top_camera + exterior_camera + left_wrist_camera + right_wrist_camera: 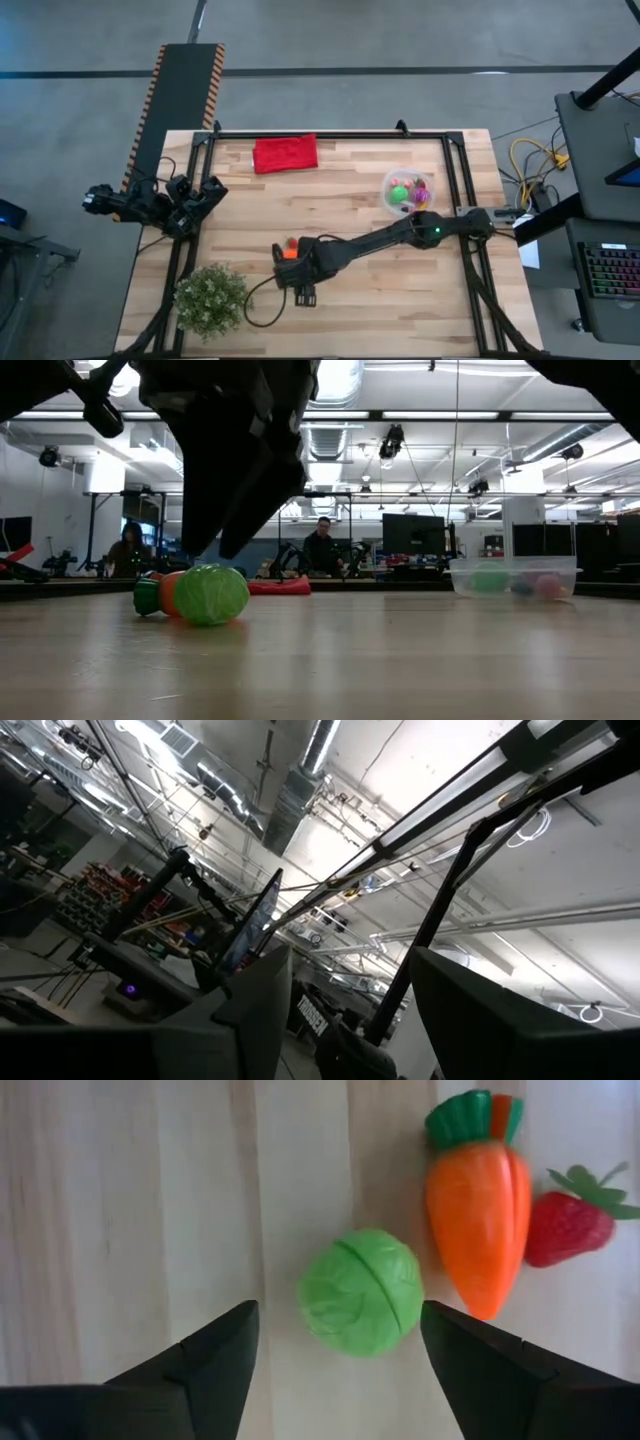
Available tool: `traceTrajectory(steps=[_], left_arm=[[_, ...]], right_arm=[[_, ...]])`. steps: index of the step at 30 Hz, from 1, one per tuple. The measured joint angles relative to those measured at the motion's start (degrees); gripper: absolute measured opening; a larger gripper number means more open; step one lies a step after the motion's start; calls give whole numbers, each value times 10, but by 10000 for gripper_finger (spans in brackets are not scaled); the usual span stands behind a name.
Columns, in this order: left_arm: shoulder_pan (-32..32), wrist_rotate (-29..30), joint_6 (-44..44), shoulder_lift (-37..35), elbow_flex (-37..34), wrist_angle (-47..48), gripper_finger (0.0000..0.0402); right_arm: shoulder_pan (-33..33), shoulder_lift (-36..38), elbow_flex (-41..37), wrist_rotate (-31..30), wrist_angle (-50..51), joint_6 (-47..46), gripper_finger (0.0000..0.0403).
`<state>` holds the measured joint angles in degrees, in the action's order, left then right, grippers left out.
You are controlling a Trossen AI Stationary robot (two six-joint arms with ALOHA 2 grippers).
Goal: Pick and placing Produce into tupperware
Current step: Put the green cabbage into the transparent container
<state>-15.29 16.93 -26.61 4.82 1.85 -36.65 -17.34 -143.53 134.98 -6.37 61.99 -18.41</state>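
A green cabbage (360, 1292), an orange carrot (478, 1220) and a red strawberry (565, 1225) lie side by side on the wood at the table's middle left. My right gripper (340, 1320) hangs open just above them, pointing steeply down. Its fingers stand either side of the cabbage (210, 594) without touching it. In the high view the gripper (292, 265) covers most of this produce (290, 250). The clear round tupperware (408, 190) stands at the far right with several small coloured pieces inside. My left gripper (350, 1010) waits open at the table's left edge, pointing up.
A red cloth (285, 153) lies at the far edge. A bushy potted plant (212, 297) stands at the near left corner. Black frame rails (455, 165) run along the table's sides. Bare wood lies between the produce and the tupperware (513, 576). People (322, 545) sit beyond the table.
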Motion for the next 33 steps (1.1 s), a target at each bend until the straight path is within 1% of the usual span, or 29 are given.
traceTrajectory(steps=[2, 15, 20, 24, 33], left_arm=[[0, 0, 0, 0, 0, 0, 192], [0, 0, 0, 0, 0, -1, 192], [0, 0, 0, 0, 0, -1, 192], [0, 0, 0, 0, 0, -1, 192], [0, 0, 0, 0, 0, -1, 192]], right_arm=[[0, 0, -6, 7, -3, 6, 271], [8, 0, -24, 8, -15, 54, 272], [15, 0, -53, 53, -43, 54, 272], [15, 0, -63, 36, -58, 54, 271], [15, -1, -66, 35, -127, 79, 272]])
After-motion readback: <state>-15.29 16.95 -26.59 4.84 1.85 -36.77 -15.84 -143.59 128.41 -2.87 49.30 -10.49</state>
